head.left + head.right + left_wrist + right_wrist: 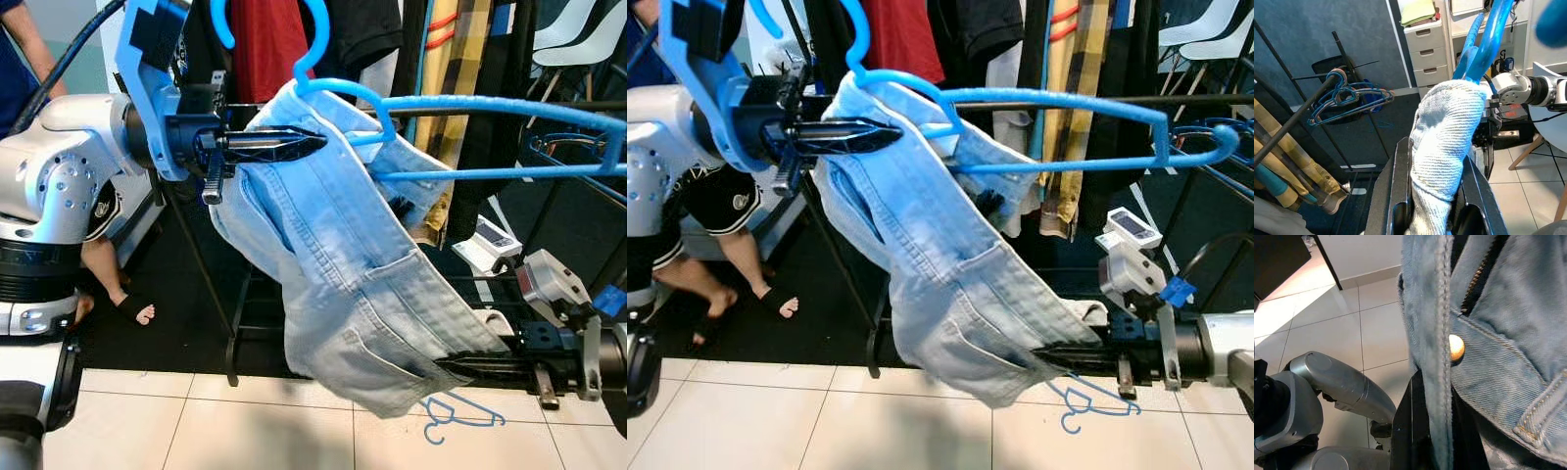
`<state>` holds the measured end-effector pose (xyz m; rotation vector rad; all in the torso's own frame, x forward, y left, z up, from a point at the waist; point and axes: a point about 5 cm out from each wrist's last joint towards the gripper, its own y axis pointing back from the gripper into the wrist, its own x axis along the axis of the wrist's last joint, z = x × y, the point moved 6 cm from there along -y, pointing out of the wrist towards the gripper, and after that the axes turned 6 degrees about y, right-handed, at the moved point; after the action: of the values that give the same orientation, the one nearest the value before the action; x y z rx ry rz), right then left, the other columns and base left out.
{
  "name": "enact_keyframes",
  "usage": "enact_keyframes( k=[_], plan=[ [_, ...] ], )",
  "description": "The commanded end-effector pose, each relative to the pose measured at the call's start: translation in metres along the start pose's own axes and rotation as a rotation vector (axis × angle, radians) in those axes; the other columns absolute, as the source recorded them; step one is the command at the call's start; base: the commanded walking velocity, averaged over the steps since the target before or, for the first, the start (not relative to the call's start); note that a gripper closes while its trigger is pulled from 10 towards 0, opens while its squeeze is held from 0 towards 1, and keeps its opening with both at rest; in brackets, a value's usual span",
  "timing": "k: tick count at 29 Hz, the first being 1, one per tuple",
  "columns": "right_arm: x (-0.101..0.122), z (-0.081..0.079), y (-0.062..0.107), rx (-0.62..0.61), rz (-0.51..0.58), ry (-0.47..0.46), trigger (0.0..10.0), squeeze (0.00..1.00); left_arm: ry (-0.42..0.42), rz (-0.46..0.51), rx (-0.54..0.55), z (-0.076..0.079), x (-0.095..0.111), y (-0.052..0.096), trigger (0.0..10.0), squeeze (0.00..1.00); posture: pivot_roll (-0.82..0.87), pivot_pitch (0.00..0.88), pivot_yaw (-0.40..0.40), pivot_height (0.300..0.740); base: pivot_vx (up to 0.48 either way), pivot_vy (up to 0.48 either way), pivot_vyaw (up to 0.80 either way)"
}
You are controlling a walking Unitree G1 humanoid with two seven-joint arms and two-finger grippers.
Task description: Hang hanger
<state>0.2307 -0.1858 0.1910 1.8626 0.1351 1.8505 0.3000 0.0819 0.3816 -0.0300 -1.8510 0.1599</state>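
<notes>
A blue plastic hanger is held up in front of the clothes rack, with pale blue jeans draped over its left end. My left gripper is shut on the jeans' fold at the hanger's shoulder; in the left wrist view the denim sits between its fingers. My right gripper is low on the right and shut on the jeans' waistband, where a brass button shows. The rack's black rail runs just behind the hanger.
Clothes hang on the rack behind. A second blue hanger lies on the tiled floor under my right arm. A person's legs stand at the left by the rack. More hangers hang on a rail in the left wrist view.
</notes>
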Motion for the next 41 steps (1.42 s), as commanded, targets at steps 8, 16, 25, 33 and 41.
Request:
enact_keyframes(
  k=[8, 16, 25, 33, 41],
  plan=[
    [0.004, 0.007, 0.015, -0.066, -0.007, 0.016, 0.0, 0.00, -0.008, -0.026, 0.107, -0.018, -0.005, 0.022, 0.0, 0.00, -0.13, 0.000, 0.089, 0.740, 0.000, 0.000, 0.00],
    [0.055, 0.020, 0.049, -0.139, 0.118, 0.139, 0.0, 0.00, 0.045, -0.269, 0.128, -0.015, -0.060, 0.045, 0.0, 0.00, -0.13, 0.000, 0.088, 0.740, 0.000, 0.000, 0.00],
    [0.088, 0.017, 0.073, -0.096, 0.098, 0.258, 0.0, 0.00, 0.153, -0.419, -0.023, 0.019, -0.088, 0.055, 0.0, 0.00, -0.13, 0.000, 0.076, 0.740, 0.000, 0.000, 0.00],
    [0.089, 0.010, 0.059, -0.009, 0.075, 0.281, 0.0, 0.00, 0.187, -0.419, -0.113, 0.032, -0.087, 0.051, 0.0, 0.00, -0.12, 0.000, 0.072, 0.740, 0.000, 0.000, 0.00],
    [0.092, 0.008, 0.054, 0.044, 0.057, 0.307, 0.0, 0.00, 0.213, -0.450, -0.182, 0.042, -0.088, 0.053, 0.0, 0.00, -0.12, 0.000, 0.071, 0.740, 0.000, 0.000, 0.00]
  ],
)
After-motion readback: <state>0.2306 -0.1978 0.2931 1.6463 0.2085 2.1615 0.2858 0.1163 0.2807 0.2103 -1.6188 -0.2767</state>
